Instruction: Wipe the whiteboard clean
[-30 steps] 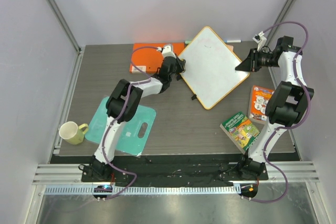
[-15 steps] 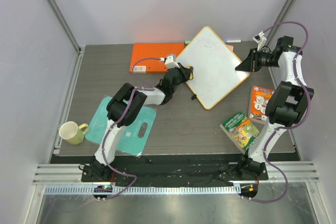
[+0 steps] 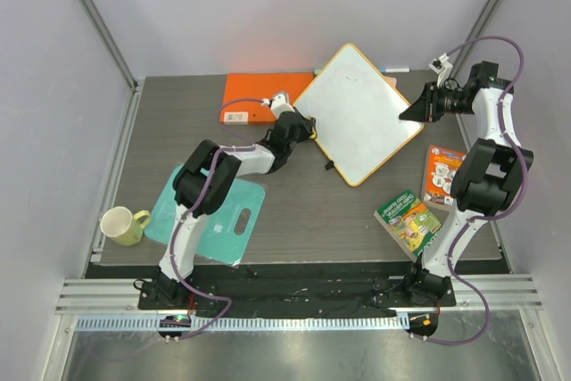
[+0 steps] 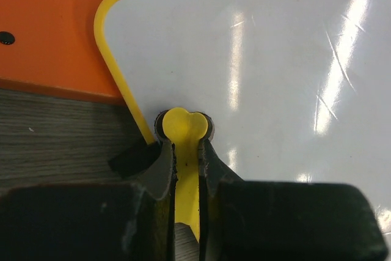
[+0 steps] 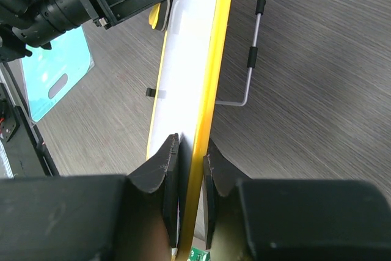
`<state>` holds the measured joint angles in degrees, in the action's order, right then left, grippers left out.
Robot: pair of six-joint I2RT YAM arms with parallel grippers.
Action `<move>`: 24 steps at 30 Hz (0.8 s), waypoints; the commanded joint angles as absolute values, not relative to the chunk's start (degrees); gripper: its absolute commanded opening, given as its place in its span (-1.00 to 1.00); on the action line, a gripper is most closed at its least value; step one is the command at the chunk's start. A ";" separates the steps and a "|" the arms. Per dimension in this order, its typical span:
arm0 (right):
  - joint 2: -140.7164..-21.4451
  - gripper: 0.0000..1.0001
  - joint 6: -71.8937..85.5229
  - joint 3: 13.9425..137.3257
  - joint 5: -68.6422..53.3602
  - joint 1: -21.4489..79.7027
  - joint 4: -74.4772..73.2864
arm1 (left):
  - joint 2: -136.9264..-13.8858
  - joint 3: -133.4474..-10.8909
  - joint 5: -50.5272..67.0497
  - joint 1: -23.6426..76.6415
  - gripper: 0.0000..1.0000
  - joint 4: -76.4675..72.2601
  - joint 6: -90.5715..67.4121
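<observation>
The whiteboard [image 3: 357,113] has a yellow rim and stands tilted like a diamond at the back middle; its face looks white with only faint marks. My left gripper [image 3: 306,126] is at the board's left corner, shut on a yellow eraser [image 4: 183,125]. The eraser's rounded tip rests on the board [image 4: 275,59] just inside the rim. My right gripper [image 3: 417,111] is shut on the board's right corner. In the right wrist view the yellow rim [image 5: 212,59] runs between its closed fingers [image 5: 168,175], and the board's wire foot [image 5: 250,59] shows behind.
An orange folder [image 3: 254,95] lies under the board's left corner. A teal cutting board [image 3: 210,211] and a pale green mug [image 3: 123,225] are at the front left. Two booklets [image 3: 408,220] [image 3: 442,176] lie at the right. A marker [image 3: 397,70] lies behind the board.
My left gripper slid a little to the right with the eraser, then a little back, staying near the board's left corner. The right gripper has kept its hold on the board.
</observation>
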<state>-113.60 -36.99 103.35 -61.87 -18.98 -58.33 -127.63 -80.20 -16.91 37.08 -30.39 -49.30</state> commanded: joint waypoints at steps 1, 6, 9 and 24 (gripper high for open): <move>-111.71 -0.98 -42.71 102.04 -58.62 -16.52 -59.15 | -130.07 -85.77 -15.30 36.39 -1.00 -26.99 -48.25; -112.24 -0.97 -42.63 102.30 -59.41 -16.61 -59.15 | -133.06 -92.89 -6.77 37.09 -1.00 -30.40 -46.41; -112.06 -0.98 -42.80 102.39 -59.07 -16.61 -59.15 | -134.90 -98.75 -6.42 37.53 -1.00 -30.68 -45.01; -108.46 -0.97 -48.69 104.85 -51.16 -12.66 -65.21 | -140.37 -120.94 -4.57 38.76 -1.00 -12.39 -26.64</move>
<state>-112.18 -39.03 104.03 -58.70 -18.09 -61.01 -142.98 -122.80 -4.86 37.54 -15.99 -33.91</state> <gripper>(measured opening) 0.208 0.086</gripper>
